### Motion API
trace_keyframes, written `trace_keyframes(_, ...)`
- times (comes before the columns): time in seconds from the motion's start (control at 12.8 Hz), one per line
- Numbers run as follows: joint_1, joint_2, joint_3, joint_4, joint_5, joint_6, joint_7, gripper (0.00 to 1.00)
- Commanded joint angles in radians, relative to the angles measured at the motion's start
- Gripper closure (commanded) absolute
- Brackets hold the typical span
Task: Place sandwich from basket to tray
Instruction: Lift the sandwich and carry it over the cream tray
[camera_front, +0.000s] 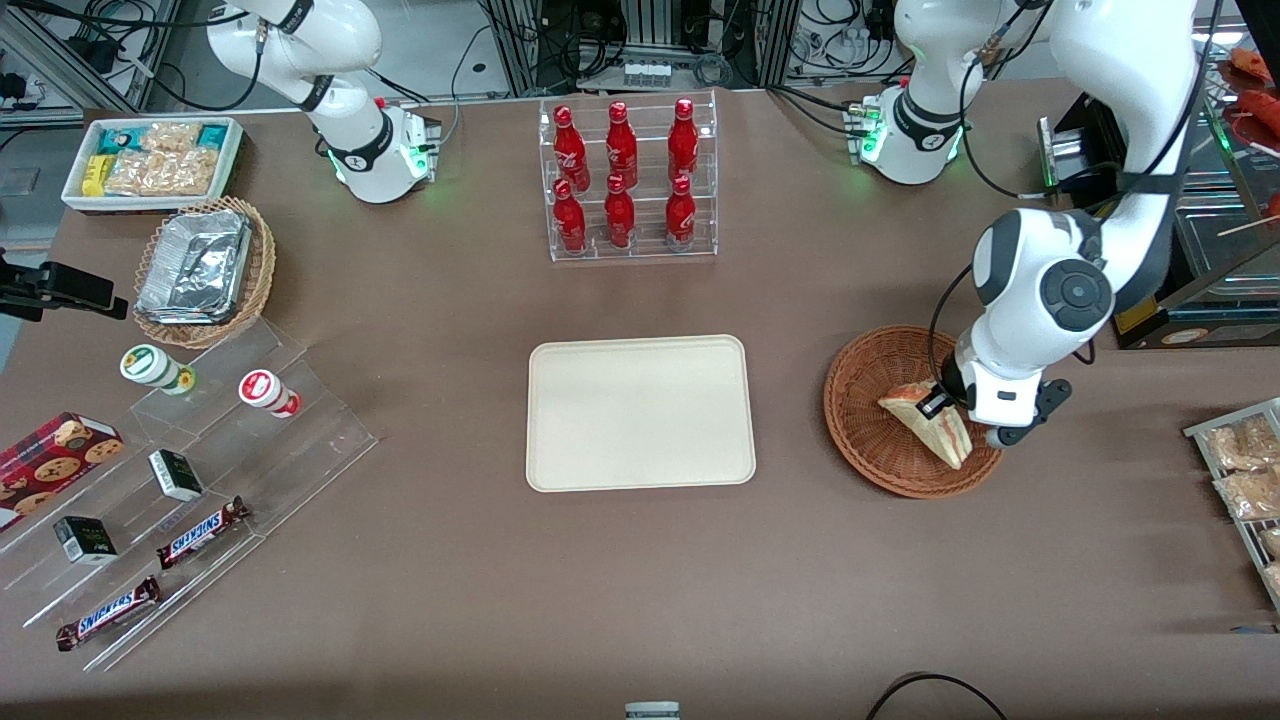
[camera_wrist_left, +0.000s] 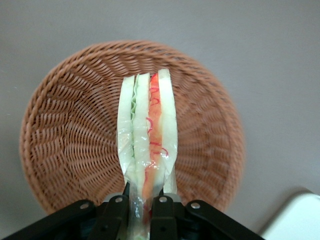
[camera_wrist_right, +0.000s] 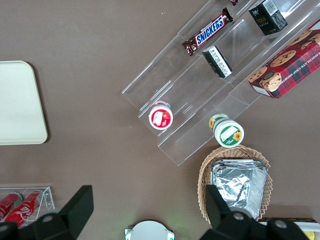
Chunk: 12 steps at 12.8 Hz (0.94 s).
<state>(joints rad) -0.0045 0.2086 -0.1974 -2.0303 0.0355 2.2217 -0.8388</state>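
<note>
The sandwich (camera_front: 930, 422) is a pale triangular wedge with red and green filling; it hangs over the reddish-brown wicker basket (camera_front: 865, 400). My left gripper (camera_front: 945, 405) is shut on one end of it. In the left wrist view the sandwich (camera_wrist_left: 147, 135) stands on edge between the black fingers (camera_wrist_left: 116, 212), lifted above the basket (camera_wrist_left: 75, 130) floor. The cream tray (camera_front: 640, 412) lies flat beside the basket, toward the parked arm's end of the table, with nothing on it. A corner of the tray (camera_wrist_left: 295, 220) shows in the wrist view.
A clear rack of red bottles (camera_front: 628, 180) stands farther from the front camera than the tray. A clear stepped stand (camera_front: 190, 470) with snack bars and cups, a foil-container basket (camera_front: 200, 270) and a white snack box (camera_front: 150, 160) sit toward the parked arm's end. Packets (camera_front: 1240, 470) lie at the working arm's end.
</note>
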Motion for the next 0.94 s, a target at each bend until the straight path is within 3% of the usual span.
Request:
trace_keyframes(0.0, -0.095, 0.006, 0.000, 0.235, 0.021, -0.224, -0.019, 1.00)
trace_keyframes(0.23, -0.198, 0.054, 0.000, 0.436, 0.017, -0.361, -0.031, 1.00)
trace_keyframes(0.55, -0.316, 0.113, 0.000, 0.484, 0.018, -0.349, -0.014, 1.00)
trace_keyframes(0.86, -0.446, 0.267, 0.001, 0.588, 0.027, -0.297, -0.011, 1.00)
